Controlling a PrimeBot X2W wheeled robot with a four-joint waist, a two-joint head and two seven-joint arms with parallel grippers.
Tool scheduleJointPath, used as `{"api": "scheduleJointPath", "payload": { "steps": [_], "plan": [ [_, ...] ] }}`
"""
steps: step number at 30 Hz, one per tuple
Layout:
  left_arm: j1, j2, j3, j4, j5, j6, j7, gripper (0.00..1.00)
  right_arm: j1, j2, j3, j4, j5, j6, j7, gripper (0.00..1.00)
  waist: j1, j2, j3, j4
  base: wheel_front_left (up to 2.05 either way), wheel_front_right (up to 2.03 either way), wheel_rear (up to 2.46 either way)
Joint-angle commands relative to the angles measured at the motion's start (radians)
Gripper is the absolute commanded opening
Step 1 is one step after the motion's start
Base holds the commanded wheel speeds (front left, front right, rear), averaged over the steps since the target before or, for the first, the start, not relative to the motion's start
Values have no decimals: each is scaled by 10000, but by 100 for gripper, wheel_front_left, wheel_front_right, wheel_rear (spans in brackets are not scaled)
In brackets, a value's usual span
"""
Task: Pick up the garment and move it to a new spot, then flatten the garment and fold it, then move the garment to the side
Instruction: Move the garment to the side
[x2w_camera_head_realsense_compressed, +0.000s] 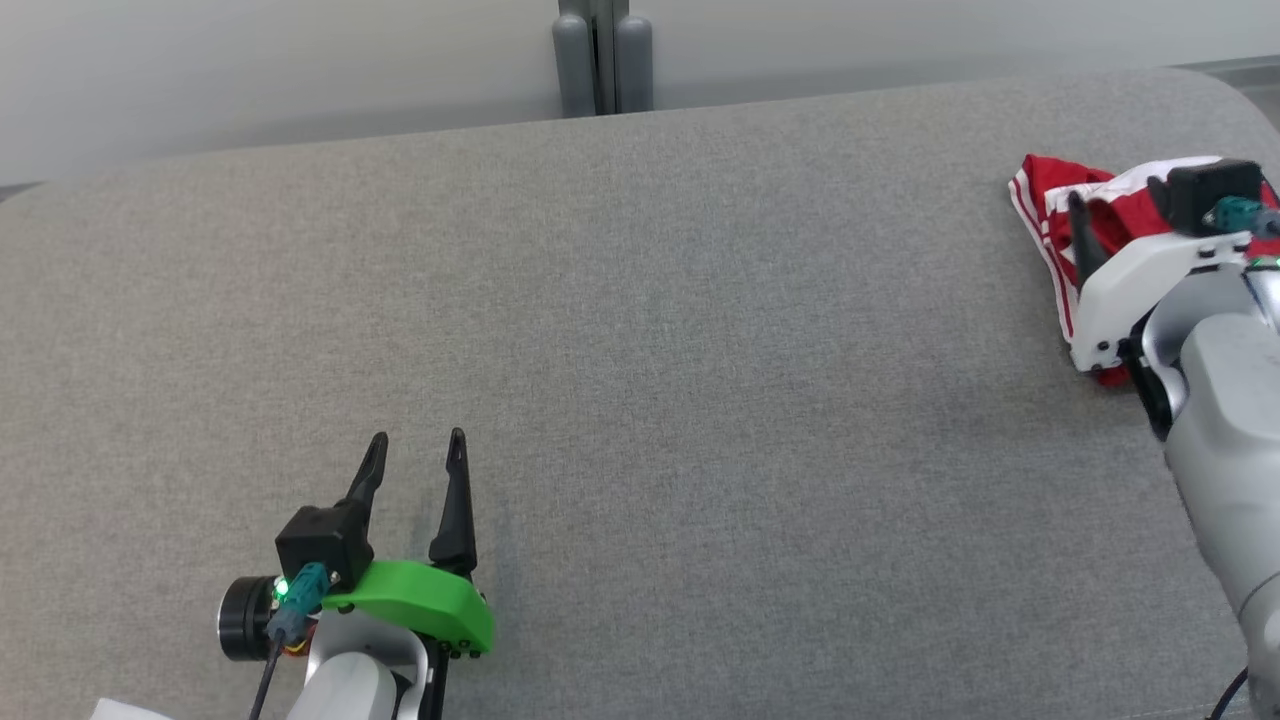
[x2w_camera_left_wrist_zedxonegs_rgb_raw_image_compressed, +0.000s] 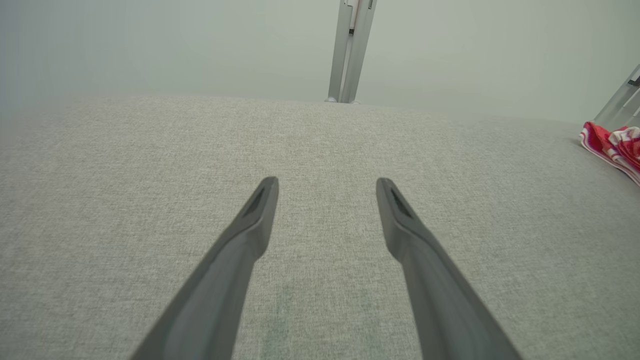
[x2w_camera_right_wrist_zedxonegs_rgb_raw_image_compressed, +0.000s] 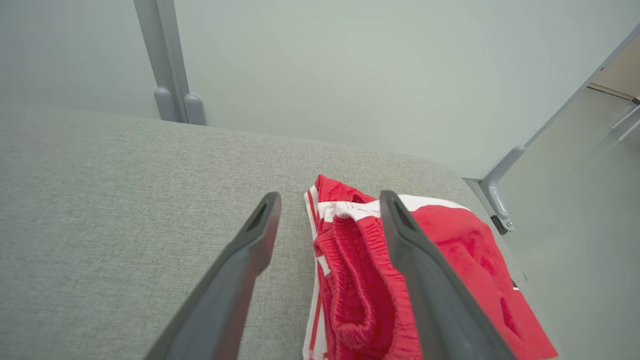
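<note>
The garment is a folded red piece with white stripes, lying at the far right end of the grey padded surface. It also shows as red cloth in the right wrist view and as a small red patch at the right edge of the left wrist view. My right gripper hovers over it, open, its fingers spread above the cloth and holding nothing. Far from the garment, at the lower left over bare fabric, my left gripper stands open and empty, also seen with fingers apart.
A grey post stands behind the surface's far edge against a pale wall. The surface's rounded right end drops off just past the garment, with a grey bracket and floor beyond it.
</note>
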Motion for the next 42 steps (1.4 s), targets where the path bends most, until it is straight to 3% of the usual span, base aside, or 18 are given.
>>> {"api": "scheduleJointPath", "payload": {
  "steps": [1,12,17,23,28,42],
  "plan": [
    [207,-1,77,126,-103,-45,-78,100,351,109,149,-145,235,-17,-130,100,0,0,-710,69,0,0,0],
    [1129,8,793,317,-340,-210,-175,100,2986,881,1409,-2492,1779,-17,-569,100,0,0,-1758,638,0,0,0],
    [1473,-75,905,184,-240,-371,-172,100,4251,1134,760,-3855,1651,-17,-681,100,0,0,-1852,901,0,0,0],
    [1787,-137,942,75,-152,-610,-174,100,6223,2074,-716,-5826,842,-17,-708,100,0,0,-1963,1192,0,0,0],
    [1917,-205,963,4,33,-532,-170,100,7839,2611,-1590,-7434,245,-17,-711,100,0,0,-2048,1343,0,0,0],
    [2224,-323,1015,-153,325,-337,-164,100,9632,2659,-1035,-9640,1073,-17,-612,100,0,0,-2144,1138,0,0,0]
  ]
}}
